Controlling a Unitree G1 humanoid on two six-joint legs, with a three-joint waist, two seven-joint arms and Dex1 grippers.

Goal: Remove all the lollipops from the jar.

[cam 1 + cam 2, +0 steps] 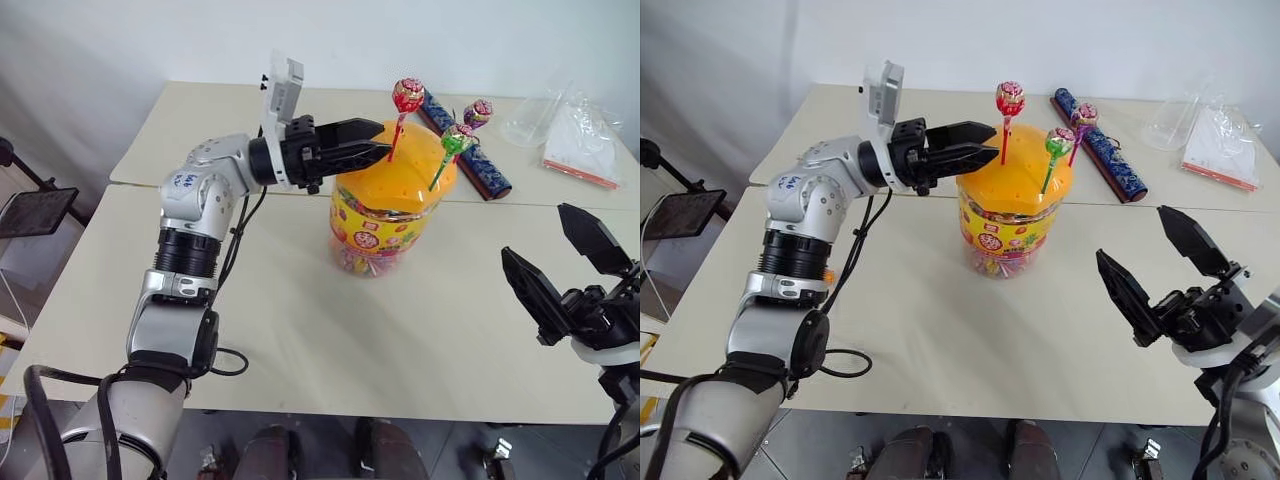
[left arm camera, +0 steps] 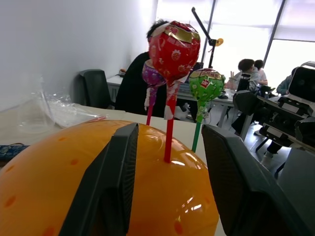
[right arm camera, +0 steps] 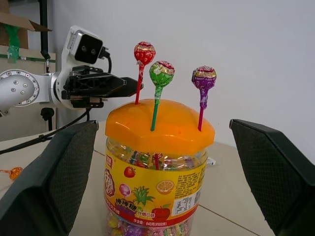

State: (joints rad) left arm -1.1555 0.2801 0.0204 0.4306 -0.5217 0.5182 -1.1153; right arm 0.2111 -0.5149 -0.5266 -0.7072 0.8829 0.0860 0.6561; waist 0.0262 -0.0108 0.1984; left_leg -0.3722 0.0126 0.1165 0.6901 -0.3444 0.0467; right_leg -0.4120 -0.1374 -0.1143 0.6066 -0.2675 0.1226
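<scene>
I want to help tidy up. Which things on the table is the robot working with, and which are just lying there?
For the job:
- jar
- red lollipop
- green lollipop
- purple lollipop
- left gripper, by the red stick, fingers apart
- right gripper, open, off to the side

Just lying about:
- blue tube
- clear plastic bags

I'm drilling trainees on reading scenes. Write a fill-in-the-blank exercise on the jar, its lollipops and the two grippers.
1. The number of lollipops standing in the orange lid of the jar is ____.
2. The left gripper has its fingers on either side of the stick of the ____ lollipop.
3. The right gripper hangs apart from the jar with its jaws ____.
4. Behind the jar lies a long dark ____ tube.

Missing words: three; red; open; blue
</scene>
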